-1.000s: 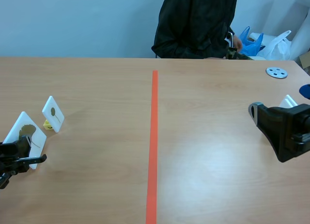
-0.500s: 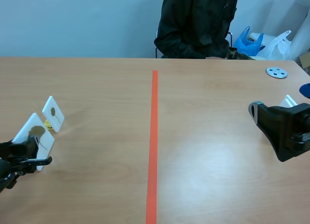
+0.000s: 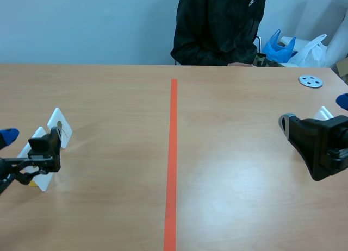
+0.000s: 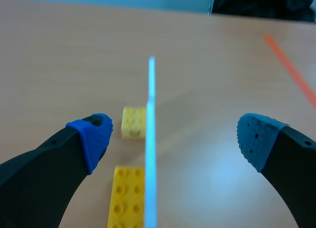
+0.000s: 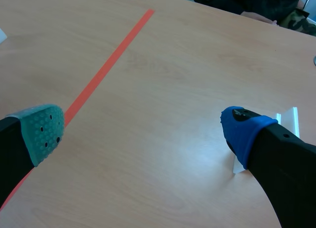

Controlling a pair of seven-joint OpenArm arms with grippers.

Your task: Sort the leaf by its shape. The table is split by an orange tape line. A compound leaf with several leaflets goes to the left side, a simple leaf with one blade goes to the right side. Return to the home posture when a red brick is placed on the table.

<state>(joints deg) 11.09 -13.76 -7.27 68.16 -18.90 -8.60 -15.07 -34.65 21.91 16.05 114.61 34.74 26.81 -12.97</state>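
Since a second ago, our left tool (image 4: pixel 175 139) has swung up from the 7 o'clock corner of the pale wooden surface (image 3: pixel 234 153) and now straddles the nearer white upright card (image 4: pixel 150 154). Its two blue-padded fingers are spread wide, gripping nothing. We see the card edge-on between them, closer to the finger on the 9 o'clock side. It stands in a yellow studded brick base (image 4: pixel 127 198), and a second yellow brick (image 4: pixel 133 122) sits just beyond it at 12 o'clock.

Both cards stand at about 9 o'clock on the surface, well to the left of the orange tape line (image 3: pixel 172 164). The leaf print faces away from us, so we cannot read its shape. Our right tool (image 5: pixel 143 129) rests at 3 o'clock, released, with another white card (image 5: pixel 289 119) just beside its blue pad. We see no red brick.

We judge the step in hand to be the approach to a pick. Next we need to centre the card, then close on its flat faces. We would carry it across the line only if its leaf is a single blade.
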